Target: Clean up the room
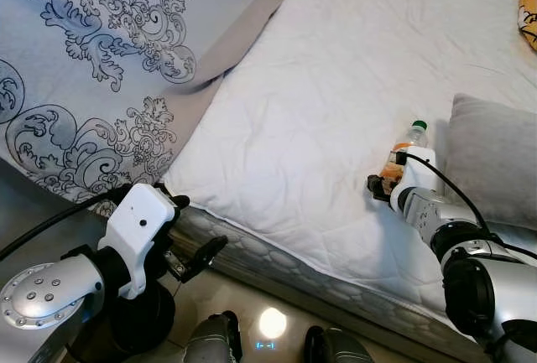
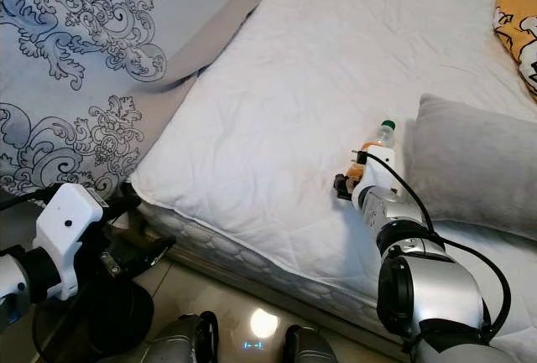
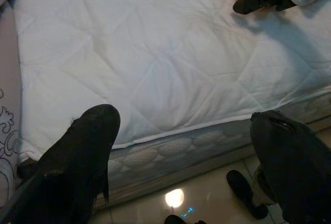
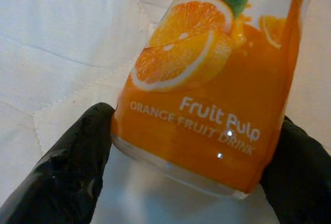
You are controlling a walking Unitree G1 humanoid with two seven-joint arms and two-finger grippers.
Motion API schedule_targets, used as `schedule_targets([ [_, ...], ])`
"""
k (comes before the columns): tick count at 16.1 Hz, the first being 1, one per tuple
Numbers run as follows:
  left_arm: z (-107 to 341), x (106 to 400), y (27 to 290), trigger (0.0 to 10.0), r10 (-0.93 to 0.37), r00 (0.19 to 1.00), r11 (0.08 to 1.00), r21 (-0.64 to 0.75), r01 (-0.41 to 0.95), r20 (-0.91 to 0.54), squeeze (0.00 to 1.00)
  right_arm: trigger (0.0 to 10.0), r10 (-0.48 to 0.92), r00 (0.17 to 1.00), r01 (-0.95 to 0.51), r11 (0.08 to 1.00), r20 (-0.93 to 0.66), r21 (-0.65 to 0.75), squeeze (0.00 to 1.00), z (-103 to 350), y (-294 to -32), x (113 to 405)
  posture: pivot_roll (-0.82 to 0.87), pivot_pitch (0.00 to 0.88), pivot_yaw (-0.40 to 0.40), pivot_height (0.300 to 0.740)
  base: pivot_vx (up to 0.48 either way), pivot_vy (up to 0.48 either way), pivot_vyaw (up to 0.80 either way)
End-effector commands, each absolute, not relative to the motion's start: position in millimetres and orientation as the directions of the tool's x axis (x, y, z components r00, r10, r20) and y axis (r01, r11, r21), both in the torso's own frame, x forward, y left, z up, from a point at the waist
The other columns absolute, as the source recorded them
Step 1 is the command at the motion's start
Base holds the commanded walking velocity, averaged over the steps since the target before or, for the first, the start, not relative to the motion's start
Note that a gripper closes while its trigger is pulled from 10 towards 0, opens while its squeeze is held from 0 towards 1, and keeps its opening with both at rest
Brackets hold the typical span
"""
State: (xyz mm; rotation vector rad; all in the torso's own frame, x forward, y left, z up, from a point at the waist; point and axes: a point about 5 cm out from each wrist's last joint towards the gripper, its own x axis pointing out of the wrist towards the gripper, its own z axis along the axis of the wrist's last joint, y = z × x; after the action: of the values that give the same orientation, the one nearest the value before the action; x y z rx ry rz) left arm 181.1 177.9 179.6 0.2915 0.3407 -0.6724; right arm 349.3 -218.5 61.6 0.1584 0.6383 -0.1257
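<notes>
Nearest the camera, the left claw [image 1: 191,256] is held in the air by the bed edge, fingers spread, nothing gripped. Further out, the right claw [image 4: 191,167] is open around the base of an orange drink bottle [image 4: 217,79], fingers on both sides. The bottle is located on the white mattress [image 1: 336,86], just beside a grey pillow [image 1: 495,158], green cap [image 1: 419,125] pointed away. Risk: only the bottom end is between the fingers, so the bottle could be tipped or slipped out on lifting. The soft mattress could also be snagged by the fingertips.
</notes>
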Motion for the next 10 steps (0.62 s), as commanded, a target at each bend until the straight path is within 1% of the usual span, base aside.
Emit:
schedule_targets([
  [1, 181.5, 177.8, 180.2, 10.0, -0.544, 0.735, 0.749, 0.159, 0.643, -0.404, 0.0, 1.9, -0.068, 0.783, 0.183, 0.975, -0.618, 0.126, 0.0, 54.8, -219.8, 344.1, 0.21, 0.22, -0.002, 0.74, 0.0, 0.0, 0.0],
  [3, 181.7, 178.0, 180.4, 10.0, -0.542, 0.738, 0.752, 0.161, 0.639, -0.401, 0.0, 1.0, -0.078, 0.792, 0.198, 0.971, -0.606, 0.134, 0.0, 56.1, -222.3, 344.6, 0.21, 0.218, -0.003, 0.74, 0.0, 0.0, 0.0],
  [4, 181.8, 178.1, 180.2, 10.0, -0.542, 0.739, 0.752, 0.161, 0.639, -0.401, 0.0, 0.8, -0.081, 0.793, 0.201, 0.97, -0.603, 0.133, 0.0, 56.4, -223.0, 344.7, 0.21, 0.217, -0.003, 0.74, 0.0, 0.0, 0.0],
  [6, 182.0, 178.7, 178.9, 10.0, -0.544, 0.741, 0.753, 0.161, 0.638, -0.393, 0.0, 0.0, -0.089, 0.802, 0.202, 0.971, -0.591, 0.127, 0.0, 57.6, -225.6, 345.0, 0.21, 0.212, -0.004, 0.74, 0.0, 0.0, 0.0],
  [10, 181.8, 180.1, 177.1, 10.0, -0.55, 0.744, 0.752, 0.161, 0.639, -0.379, 0.0, 0.0, -0.093, 0.811, 0.195, 0.974, -0.578, 0.118, 0.0, 57.7, -226.3, 344.9, 0.2, 0.197, -0.005, 0.74, 0.0, 0.0, 0.0],
])
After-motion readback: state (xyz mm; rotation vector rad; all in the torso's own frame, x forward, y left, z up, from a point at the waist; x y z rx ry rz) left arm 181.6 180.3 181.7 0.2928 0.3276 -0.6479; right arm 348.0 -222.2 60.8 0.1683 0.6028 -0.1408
